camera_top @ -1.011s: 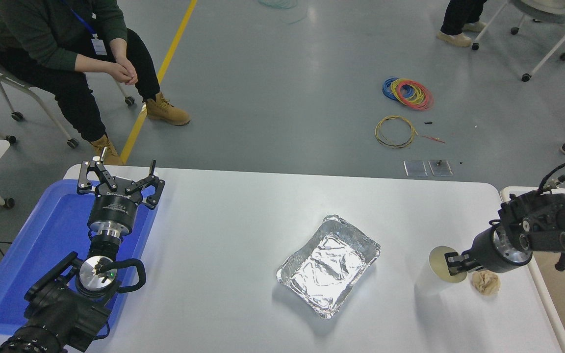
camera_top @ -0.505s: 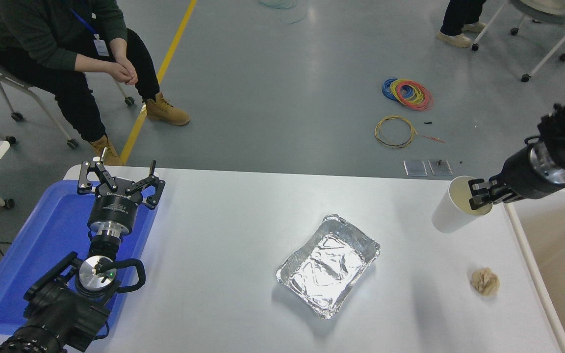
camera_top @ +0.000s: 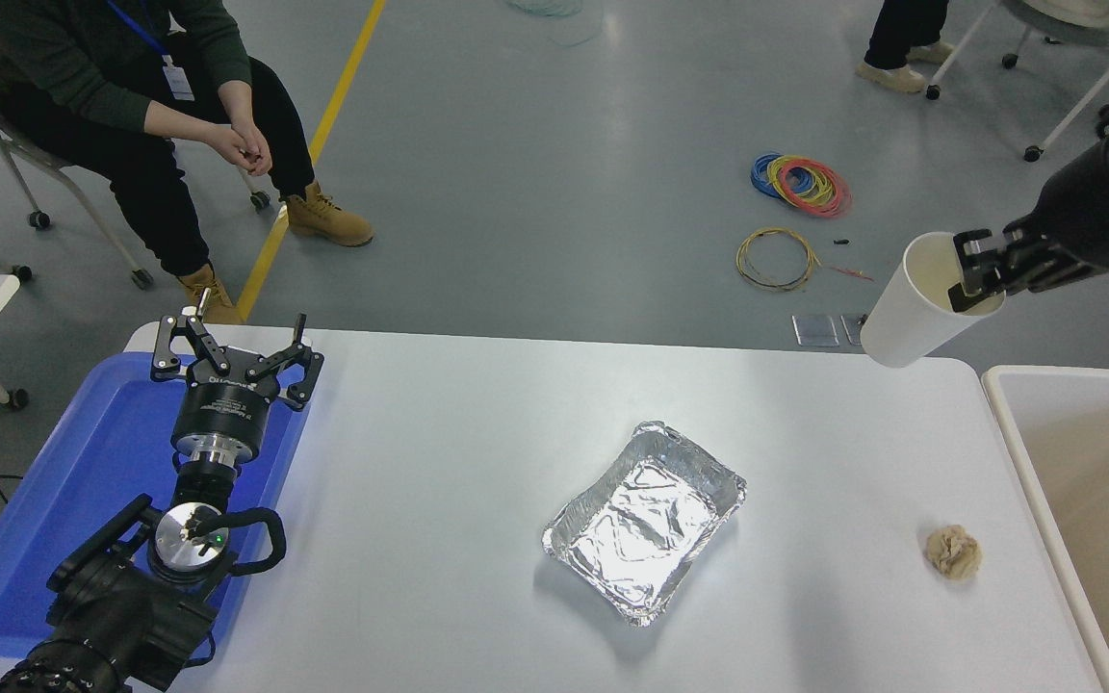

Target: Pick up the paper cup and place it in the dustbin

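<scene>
While the right tool [camera_top: 978,279] pinches the rolled rim of the plain white tapered paper cup [camera_top: 911,313], one finger inside the mouth and one outside, you hold the cup clear of the white surface [camera_top: 477,462], tilted, at roughly 2 o'clock in the view. Treat the cup as light and thin-walled: judged by its form, it will dent under hard squeeze and can pivot on a rim pinch. The stiff rolled rim is the sound place to hold. The large rectangular cream-white plastic dustbin [camera_top: 997,404] sits at 4 o'clock, beside the surface's right edge; the cup is not yet over its opening. The left tool [camera_top: 232,351] rests parked with fingers spread above the blue flat tray [camera_top: 83,462] at 8 o'clock.
</scene>
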### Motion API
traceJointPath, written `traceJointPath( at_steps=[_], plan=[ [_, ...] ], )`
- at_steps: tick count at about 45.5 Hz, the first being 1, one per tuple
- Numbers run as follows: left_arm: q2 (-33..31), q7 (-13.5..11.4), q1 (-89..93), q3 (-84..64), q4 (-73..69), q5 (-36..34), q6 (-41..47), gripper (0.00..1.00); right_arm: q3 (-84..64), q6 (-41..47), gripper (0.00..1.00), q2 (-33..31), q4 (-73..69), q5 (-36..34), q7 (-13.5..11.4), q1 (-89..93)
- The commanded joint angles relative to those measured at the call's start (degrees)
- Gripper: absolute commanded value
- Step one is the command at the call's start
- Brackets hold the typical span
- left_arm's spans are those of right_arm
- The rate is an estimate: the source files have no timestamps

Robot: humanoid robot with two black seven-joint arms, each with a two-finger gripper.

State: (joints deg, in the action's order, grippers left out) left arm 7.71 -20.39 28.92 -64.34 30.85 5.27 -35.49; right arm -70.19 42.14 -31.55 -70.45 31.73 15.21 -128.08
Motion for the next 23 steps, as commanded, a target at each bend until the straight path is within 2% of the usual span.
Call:
traceJointPath(
  at_steps=[1, 10, 23],
  plan=[
    [0.03, 0.00, 0.00, 0.00, 0.00, 0.00, 0.07, 1.00, 0.06, 1.11, 0.00, 0.00, -0.04, 0.08, 0.00, -1.56],
    [0.03, -0.09, -0.09, 0.00, 0.00, 0.00, 0.07, 1.00, -0.03, -1.09, 0.00, -0.18, 2.86, 0.00, -0.09, 2.13],
    [0.03, -0.09, 0.00, 0.00, 0.00, 0.00, 0.07, 1.00, 0.14, -4.69, 0.00, -5.45, 14.10, -0.53, -0.18, 12.32]
  ],
)
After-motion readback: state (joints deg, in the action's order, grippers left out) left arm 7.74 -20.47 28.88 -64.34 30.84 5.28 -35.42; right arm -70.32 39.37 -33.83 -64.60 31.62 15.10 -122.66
